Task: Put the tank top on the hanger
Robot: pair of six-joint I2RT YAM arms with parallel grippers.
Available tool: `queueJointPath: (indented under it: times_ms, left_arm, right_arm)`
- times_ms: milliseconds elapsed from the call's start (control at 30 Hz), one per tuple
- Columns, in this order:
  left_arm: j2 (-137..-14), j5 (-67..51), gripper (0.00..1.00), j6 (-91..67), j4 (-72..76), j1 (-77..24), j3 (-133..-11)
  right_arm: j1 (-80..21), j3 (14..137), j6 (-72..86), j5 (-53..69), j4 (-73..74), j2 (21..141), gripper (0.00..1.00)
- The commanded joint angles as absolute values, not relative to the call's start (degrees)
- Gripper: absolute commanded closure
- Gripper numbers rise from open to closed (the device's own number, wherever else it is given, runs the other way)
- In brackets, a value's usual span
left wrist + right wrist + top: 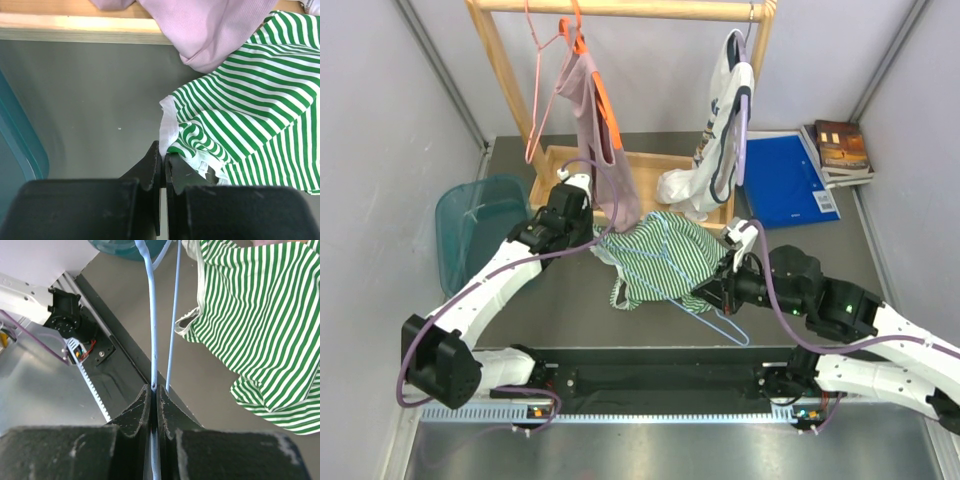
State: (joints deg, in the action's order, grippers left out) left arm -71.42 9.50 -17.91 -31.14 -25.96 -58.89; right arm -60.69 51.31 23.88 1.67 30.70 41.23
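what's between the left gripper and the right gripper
The tank top, seen in the top view: the left gripper pinches one edge, the right gripper is shut on the hanger at the other side.

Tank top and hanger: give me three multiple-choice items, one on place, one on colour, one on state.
1. The tank top lies: A in the teal bin; B on the table between the arms; C on the rack rail.
2. The hanger wire in the right jaws is: A pink; B orange; C light blue.
3. The left jaws are: A wide open; B shut on the tank top; C shut on nothing.
B, the top view shows it there; C, blue wire leaves the closed jaws; B, its white edge is pinched.
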Motion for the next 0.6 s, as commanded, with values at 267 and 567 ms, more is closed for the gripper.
queueJointPath:
  times_ms: [267, 567]
  left_arm:
    - [-70.5, 7.1, 1.0, -17.8, -32.4, -25.8, -61.4]
    - [-69.4, 1.2, 1.0, -17.3, -33.6, -25.8, -62.0]
  right_arm:
    - [-63.0, 50.4, 23.5, -3.5, 24.0, 44.1, 1.0]
    - [-63.6, 48.7, 23.4, -5.0, 19.6, 44.3, 1.0]
